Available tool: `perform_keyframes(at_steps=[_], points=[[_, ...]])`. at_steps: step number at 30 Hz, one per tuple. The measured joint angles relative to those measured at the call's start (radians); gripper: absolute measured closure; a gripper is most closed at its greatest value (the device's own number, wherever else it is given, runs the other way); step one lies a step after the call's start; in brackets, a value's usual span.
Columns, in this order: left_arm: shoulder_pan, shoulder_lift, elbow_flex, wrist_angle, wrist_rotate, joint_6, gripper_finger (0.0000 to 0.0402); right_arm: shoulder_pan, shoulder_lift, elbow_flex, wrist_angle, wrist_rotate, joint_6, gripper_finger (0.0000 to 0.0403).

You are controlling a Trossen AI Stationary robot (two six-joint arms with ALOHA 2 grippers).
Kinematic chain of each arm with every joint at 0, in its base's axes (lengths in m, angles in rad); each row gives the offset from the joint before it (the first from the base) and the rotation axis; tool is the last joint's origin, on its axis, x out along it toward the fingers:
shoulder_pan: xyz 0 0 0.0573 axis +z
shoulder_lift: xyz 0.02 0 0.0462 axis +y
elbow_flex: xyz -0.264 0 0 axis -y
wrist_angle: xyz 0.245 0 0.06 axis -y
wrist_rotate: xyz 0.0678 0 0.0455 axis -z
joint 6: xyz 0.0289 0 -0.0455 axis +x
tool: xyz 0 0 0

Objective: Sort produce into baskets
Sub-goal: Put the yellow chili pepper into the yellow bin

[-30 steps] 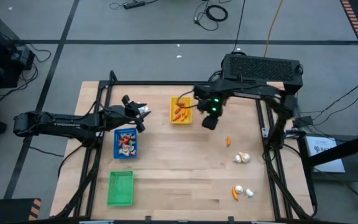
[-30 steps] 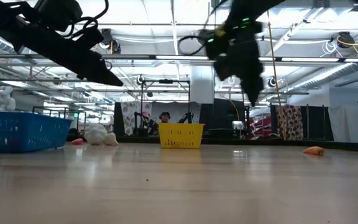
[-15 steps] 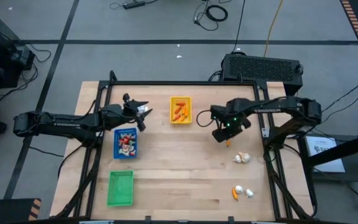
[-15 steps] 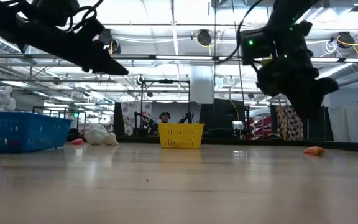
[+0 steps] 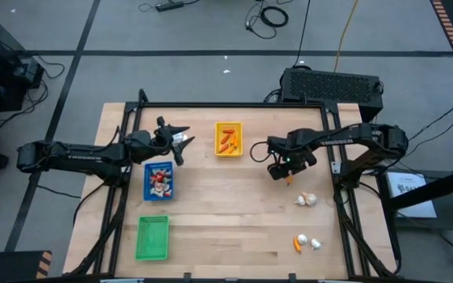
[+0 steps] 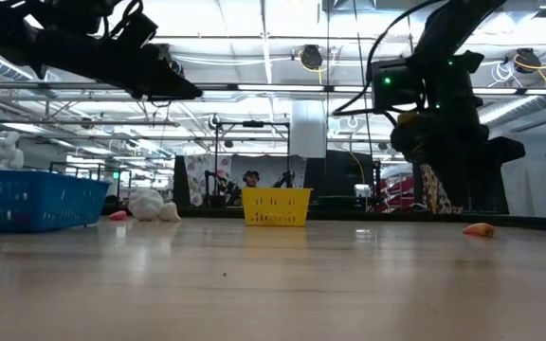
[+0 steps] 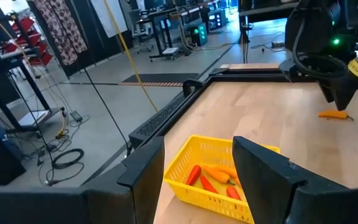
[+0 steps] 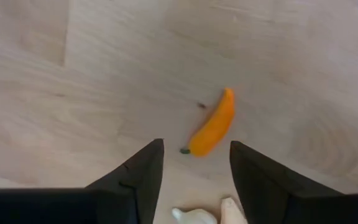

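Pale wooden counter (image 5: 226,228) fills the middle of a workshop floor, with a yellow tray (image 5: 228,139) at about twelve o'clock, a blue tray (image 5: 158,179) at nine and a green tray (image 5: 152,237) at seven. The right hand (image 5: 280,170) hangs low at about three o'clock, fingers spread and holding nothing, right above a small orange chili pepper that lies flat on the bare wood.

In the right wrist view the pepper's long axis runs slantwise to the gap between the fingers, dark stem end toward the hand, rounded tip away. My guess is that closing from this angle could pinch it near one end, so it pivots or squirts out sideways. It is thin and low, so the fingertips may also scrape the wood and ride over it. A white garlic bulb (image 8: 194,216) sits just beside the fingers and could be nudged or caught along with it.

The left hand (image 5: 178,140) waits at ten o'clock, open and empty.
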Motion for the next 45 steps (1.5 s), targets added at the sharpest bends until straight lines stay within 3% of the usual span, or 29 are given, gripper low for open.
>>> perform_keyframes(at_steps=[6,14,22,36,45], points=[[0.000,0.000,0.000,0.005,0.000,0.000,0.0204,-0.002,0.000,-0.073,0.033,0.000,-0.005,0.0200],[0.000,0.000,0.000,0.005,0.000,0.001,0.0204,-0.012,0.000,-0.110,0.165,0.018,-0.016,0.0211],[0.000,0.000,0.000,0.004,0.000,0.000,0.0204,-0.003,0.000,-0.110,0.119,0.076,0.042,0.0248],[0.000,0.000,0.000,0.004,0.001,-0.001,0.0204,0.048,-0.004,-0.161,0.218,0.078,0.068,0.0330],[0.000,0.000,0.000,0.018,0.004,-0.003,0.0204,0.048,-0.023,-0.042,0.216,0.069,-0.035,0.0394]])
